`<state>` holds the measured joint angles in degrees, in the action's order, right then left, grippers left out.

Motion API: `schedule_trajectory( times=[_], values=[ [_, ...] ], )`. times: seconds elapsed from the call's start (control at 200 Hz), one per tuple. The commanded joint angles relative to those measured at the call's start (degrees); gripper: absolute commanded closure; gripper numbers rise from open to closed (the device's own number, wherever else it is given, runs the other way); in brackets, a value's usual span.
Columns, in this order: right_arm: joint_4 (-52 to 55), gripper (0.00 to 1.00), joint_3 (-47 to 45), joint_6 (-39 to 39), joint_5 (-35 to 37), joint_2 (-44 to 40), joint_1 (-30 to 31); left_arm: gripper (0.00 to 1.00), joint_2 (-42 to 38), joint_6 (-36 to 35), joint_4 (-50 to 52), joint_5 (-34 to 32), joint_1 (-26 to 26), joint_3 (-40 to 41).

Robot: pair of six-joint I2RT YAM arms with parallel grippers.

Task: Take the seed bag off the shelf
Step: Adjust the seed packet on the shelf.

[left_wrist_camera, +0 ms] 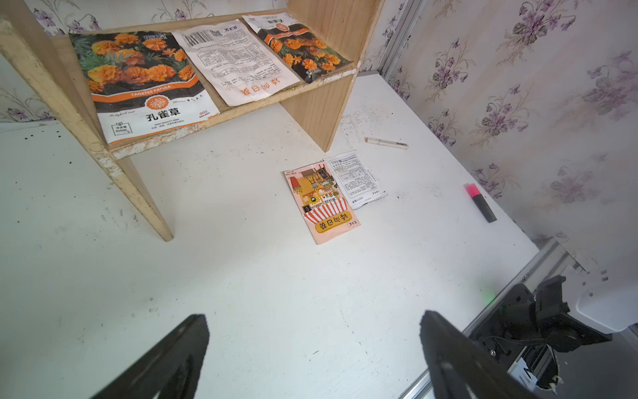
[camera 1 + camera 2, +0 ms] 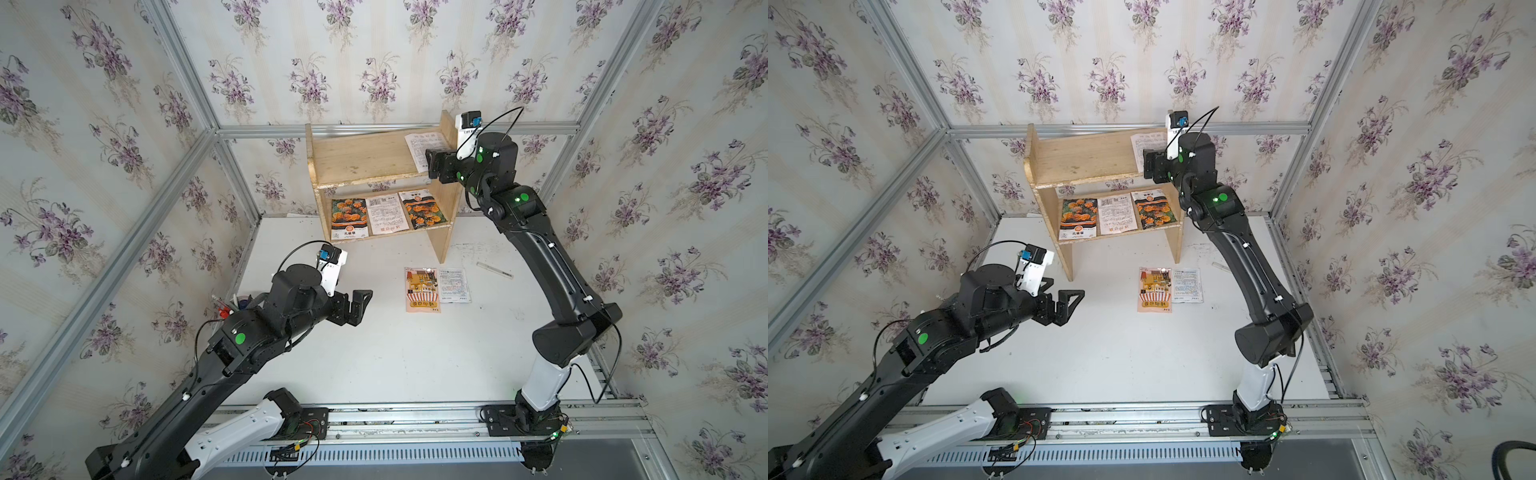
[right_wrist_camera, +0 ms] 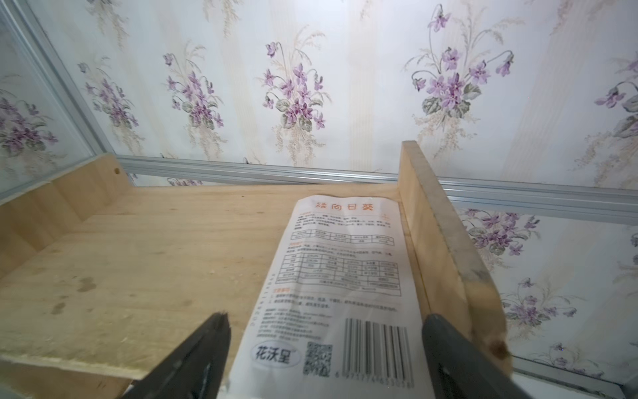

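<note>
while our right claw (image 3: 326,317) straddles the seed bag (image 3: 345,262), nothing is lifted yet.
jaws open on the shelf (image 3: 138,248), top tier; closing and withdrawing remain.

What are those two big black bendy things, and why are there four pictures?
They are two robot arms, a left arm and a right arm, bolted at the edge of a white table. Each ends in two-fingered jaws for pinching things. Two pictures come from two cameras high above; the others come from a little camera on each arm's wrist, looking out past its jaws. At the back stands a wooden shelf. One white seed bag lies on its top board, and three more packets lie on the lower board. Two packets and some pens lie on the table. Nothing is held yet: the right arm's jaws are open on either side of the white bag's near end, and the left arm's jaws hang open over the table.
</note>
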<state>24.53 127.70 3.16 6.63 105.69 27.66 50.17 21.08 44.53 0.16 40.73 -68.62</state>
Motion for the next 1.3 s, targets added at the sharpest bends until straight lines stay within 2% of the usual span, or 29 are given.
schedule_trajectory(
  times=[0.0, 0.295, 0.505, 0.794, 1.299],
  values=[
    [1.7, 0.12, 2.9, 0.9, -2.2, 2.4, -0.8, 0.00, -0.4, -0.5, 0.8, -1.0, 0.0, 0.2],
    [1.5, 0.16, 4.8, 1.1, -3.9, 5.2, -1.9, 0.00, -0.1, -1.0, 1.2, -1.7, 0.0, -0.1],
    [6.0, 0.16, 8.9, 1.0, -5.2, 7.7, -2.2, 0.01, 0.5, -1.5, 0.9, -1.7, 0.0, -0.2],
    [9.9, 0.17, 9.0, 0.1, -6.9, 7.3, -2.3, 0.01, 0.4, -1.8, 1.0, -1.3, 0.0, -0.6],
    [12.5, 0.22, 8.7, 1.8, -14.2, 5.4, -2.1, 0.01, -1.1, -1.2, 0.9, -1.1, 0.0, -0.3]
  ],
)
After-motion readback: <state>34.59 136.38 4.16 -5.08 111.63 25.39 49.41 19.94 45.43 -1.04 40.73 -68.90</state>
